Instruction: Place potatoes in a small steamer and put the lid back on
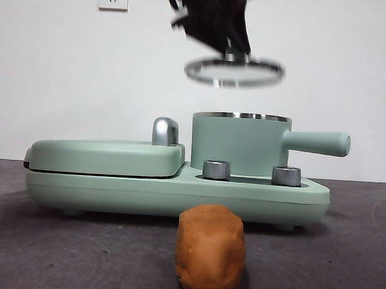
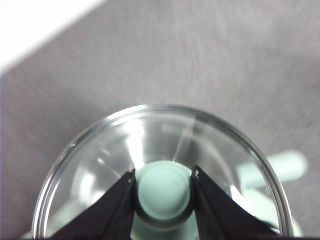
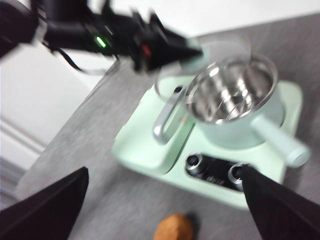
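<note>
Front view shows the left gripper (image 1: 234, 55) clamped on the knob of the round clear glass lid (image 1: 234, 72), holding it in the air just above the mint-green cylindrical steamer pot (image 1: 239, 144), whose steel bowl looks empty. The orange-brown rough-skinned potato (image 1: 210, 252) lies on the grey table (image 1: 56, 241), on the near side of the appliance, its long axis seemingly pointing near to far. The right gripper (image 3: 165, 207), jaws wide apart, hovers nearer the potato and is better placed to fetch it.
</note>
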